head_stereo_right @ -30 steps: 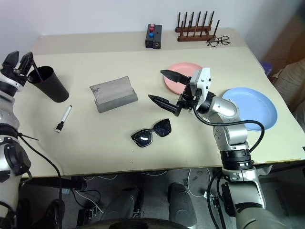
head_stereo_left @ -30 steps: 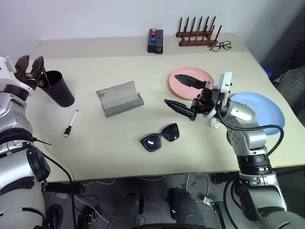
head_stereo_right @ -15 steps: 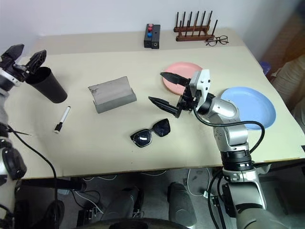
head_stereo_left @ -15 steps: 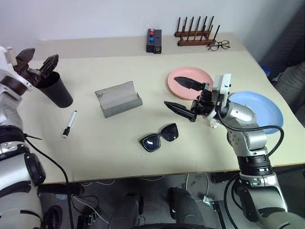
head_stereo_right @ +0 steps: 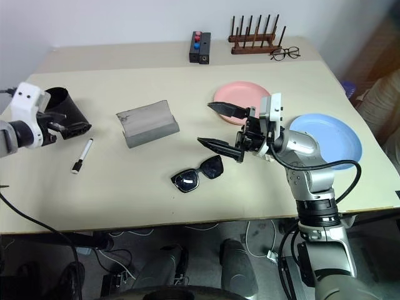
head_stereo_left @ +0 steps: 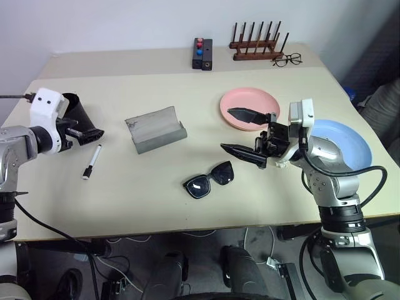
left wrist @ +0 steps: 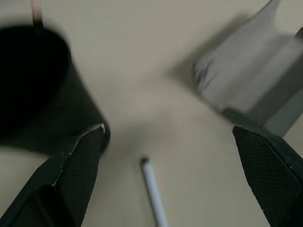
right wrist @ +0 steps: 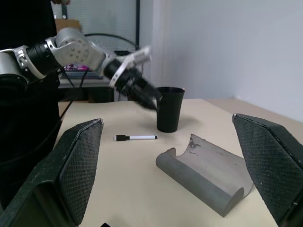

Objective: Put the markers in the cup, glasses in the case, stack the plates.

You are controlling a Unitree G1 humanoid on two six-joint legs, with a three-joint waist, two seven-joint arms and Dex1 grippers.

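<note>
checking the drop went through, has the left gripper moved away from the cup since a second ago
Yes. The left gripper has come down from over the cup's rim to beside it, toward the marker on the table.

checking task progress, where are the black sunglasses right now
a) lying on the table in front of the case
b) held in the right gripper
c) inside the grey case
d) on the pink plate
a: the sunglasses lie folded open on the bare table, nearer the robot than the open grey case, with the open right gripper hovering beside them and empty.

Head views overlook table (head_stereo_left: 187,206); wrist views sit low.
</note>
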